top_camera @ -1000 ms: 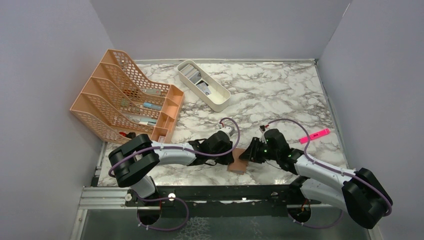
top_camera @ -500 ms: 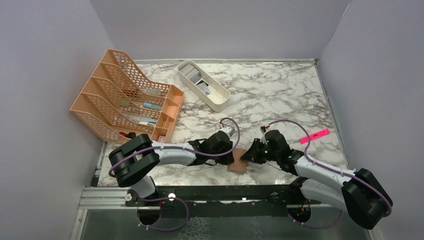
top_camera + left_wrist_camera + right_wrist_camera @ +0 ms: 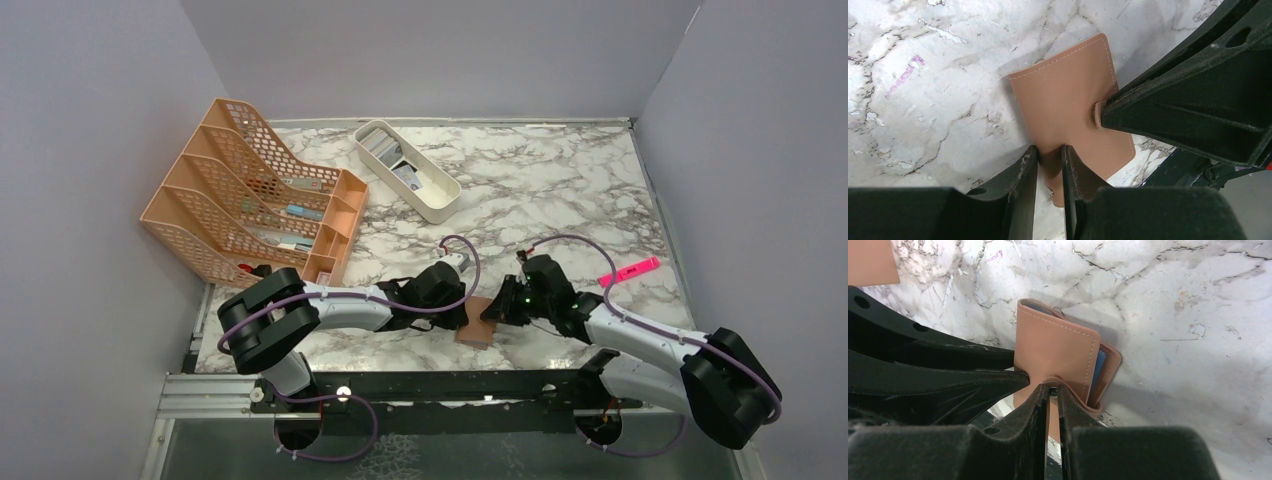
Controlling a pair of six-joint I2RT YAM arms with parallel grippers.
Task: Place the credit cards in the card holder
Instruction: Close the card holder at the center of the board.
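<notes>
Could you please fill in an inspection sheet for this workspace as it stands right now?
Surface: marble-patterned table, no spills seen.
Job's things: card holder at the near edge, partly open, with a blue card edge showing inside; grey cards lie in the white tray.
Clutter: orange file rack at the left; pink highlighter at the right.
Grippers: left gripper and right gripper are each shut on a flap of the card holder.
Cables: purple cables loop above both wrists; no snag seen.
Surroundings: plain grey walls on three sides.
</notes>
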